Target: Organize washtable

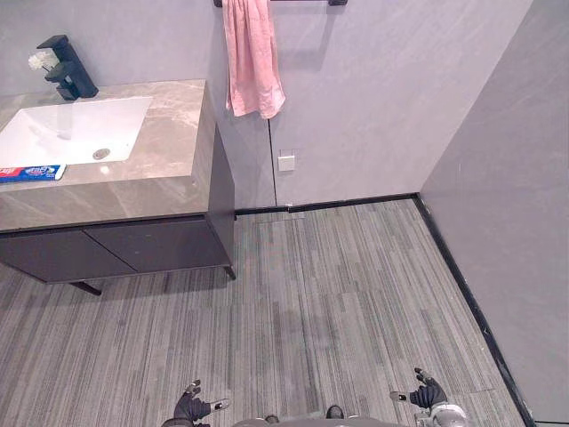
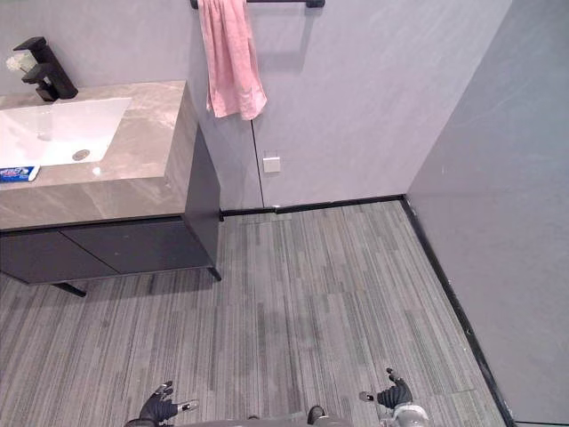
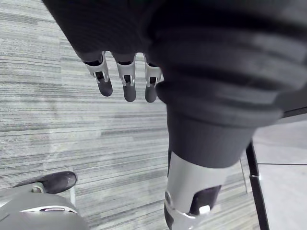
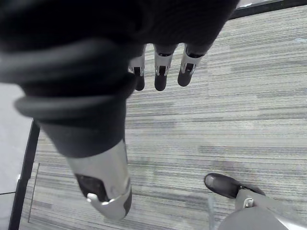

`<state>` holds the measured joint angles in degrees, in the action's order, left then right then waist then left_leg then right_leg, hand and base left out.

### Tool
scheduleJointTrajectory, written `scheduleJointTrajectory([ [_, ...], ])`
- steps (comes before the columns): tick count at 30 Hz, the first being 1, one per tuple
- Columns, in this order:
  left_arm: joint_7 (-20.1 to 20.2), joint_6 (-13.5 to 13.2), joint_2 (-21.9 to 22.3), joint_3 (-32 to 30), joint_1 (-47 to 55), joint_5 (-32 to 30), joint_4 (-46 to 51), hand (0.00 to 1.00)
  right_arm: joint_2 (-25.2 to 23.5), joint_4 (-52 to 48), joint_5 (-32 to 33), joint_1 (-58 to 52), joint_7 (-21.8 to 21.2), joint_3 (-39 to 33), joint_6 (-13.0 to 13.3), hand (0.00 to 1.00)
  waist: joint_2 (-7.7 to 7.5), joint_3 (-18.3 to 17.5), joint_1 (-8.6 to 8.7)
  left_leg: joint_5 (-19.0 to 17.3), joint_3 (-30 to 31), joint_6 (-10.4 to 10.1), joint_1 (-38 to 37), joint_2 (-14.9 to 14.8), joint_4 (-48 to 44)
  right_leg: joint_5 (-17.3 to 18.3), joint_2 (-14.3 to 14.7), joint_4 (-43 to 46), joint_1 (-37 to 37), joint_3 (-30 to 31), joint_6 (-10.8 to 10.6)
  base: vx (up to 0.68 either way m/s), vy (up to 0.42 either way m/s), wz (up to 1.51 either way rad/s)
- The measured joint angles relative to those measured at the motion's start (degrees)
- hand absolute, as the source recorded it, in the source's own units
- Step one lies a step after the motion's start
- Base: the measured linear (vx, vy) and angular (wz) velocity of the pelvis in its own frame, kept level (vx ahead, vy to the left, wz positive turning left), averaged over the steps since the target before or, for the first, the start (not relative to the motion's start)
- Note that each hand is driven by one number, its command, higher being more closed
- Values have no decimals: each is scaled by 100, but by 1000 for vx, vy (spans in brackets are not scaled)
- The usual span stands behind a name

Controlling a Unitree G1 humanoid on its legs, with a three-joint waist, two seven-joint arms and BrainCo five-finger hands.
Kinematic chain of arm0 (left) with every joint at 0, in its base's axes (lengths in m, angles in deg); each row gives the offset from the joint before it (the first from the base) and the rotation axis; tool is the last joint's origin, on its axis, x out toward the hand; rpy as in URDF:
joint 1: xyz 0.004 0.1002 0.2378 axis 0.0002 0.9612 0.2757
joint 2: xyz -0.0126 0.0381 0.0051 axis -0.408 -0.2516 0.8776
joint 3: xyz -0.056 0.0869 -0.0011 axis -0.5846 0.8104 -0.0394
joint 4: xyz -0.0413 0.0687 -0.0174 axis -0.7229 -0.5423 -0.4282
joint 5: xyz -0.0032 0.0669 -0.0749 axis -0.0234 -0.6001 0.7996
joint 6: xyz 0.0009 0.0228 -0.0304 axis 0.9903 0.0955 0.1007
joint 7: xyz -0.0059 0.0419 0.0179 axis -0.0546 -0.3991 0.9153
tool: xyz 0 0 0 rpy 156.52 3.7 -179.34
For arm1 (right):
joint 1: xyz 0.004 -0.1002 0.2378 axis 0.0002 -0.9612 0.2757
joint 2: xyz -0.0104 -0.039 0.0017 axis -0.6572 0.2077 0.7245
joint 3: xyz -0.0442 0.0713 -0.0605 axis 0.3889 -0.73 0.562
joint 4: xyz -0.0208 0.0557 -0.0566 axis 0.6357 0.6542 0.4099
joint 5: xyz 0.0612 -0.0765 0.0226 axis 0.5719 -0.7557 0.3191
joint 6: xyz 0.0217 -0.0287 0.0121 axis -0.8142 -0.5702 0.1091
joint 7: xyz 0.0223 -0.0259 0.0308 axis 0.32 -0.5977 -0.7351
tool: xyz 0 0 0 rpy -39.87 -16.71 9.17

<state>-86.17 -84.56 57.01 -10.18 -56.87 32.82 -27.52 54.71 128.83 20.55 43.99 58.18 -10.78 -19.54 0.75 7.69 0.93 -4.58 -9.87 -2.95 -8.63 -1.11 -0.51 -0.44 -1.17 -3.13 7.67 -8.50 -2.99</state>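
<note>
The left hand (image 1: 191,407) hangs low at the robot's side with its silver, dark-tipped fingers (image 3: 125,81) straight and loose, open and holding nothing. The right hand (image 1: 428,392) is the same on the other side: its fingers (image 4: 160,76) are relaxed and spread over nothing but the grey striped plank floor (image 1: 338,294). Neither hand touches anything.

The washtable stands well apart from both hands, ahead and to the robot's left. It is a grey-brown, marble-patterned counter (image 1: 169,133) on a dark, flat-fronted cabinet (image 1: 133,247). A white rectangular sink (image 1: 62,133) is set into the counter, and a black angular faucet (image 1: 69,67) stands at the back edge behind the sink. A small white flower-like object (image 1: 40,60) is just beside the faucet; what it is I cannot tell. A blue, red and white toothpaste box (image 1: 31,173) lies flat near the front edge, just in front of the sink, towards the counter's left end. The right end of the counter is bare.

Past the counter's right edge, a pink cloth towel (image 1: 252,58) hangs bunched and uneven from a black wall rail (image 1: 336,2).

As I judge it, the task has barely begun. Nothing is in hand, the toothpaste box lies loose on the counter, and the robot must first close the distance to the counter before either hand can reach it.
</note>
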Motion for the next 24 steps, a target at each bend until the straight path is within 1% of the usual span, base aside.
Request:
scheduleJointTrajectory([
  [3,0,-1,-5,-1,3,3,0,0,1,0,-1,-4,0,1,-2,0,3,2,0,-26,1,44,2,1,1,36,2,5,-5,-4,57,-94,-37,1],
  [7,-3,-2,-6,-5,11,4,0,0,2,1,0,-22,1,1,-14,0,19,6,14,-49,14,80,9,-23,2,39,24,5,-29,-48,70,-96,-34,5],
  [17,-6,3,-10,-34,101,7,-6,0,0,32,5,-51,7,-6,-53,0,21,-2,6,-48,-115,86,57,-104,38,-38,126,-93,-97,56,161,-20,-31,-7],
  [24,-9,3,-9,-35,88,7,-6,0,-4,64,8,21,17,-42,-74,0,7,1,-1,-49,-225,84,48,-92,57,-53,122,-120,-106,154,144,10,-8,-8],
])
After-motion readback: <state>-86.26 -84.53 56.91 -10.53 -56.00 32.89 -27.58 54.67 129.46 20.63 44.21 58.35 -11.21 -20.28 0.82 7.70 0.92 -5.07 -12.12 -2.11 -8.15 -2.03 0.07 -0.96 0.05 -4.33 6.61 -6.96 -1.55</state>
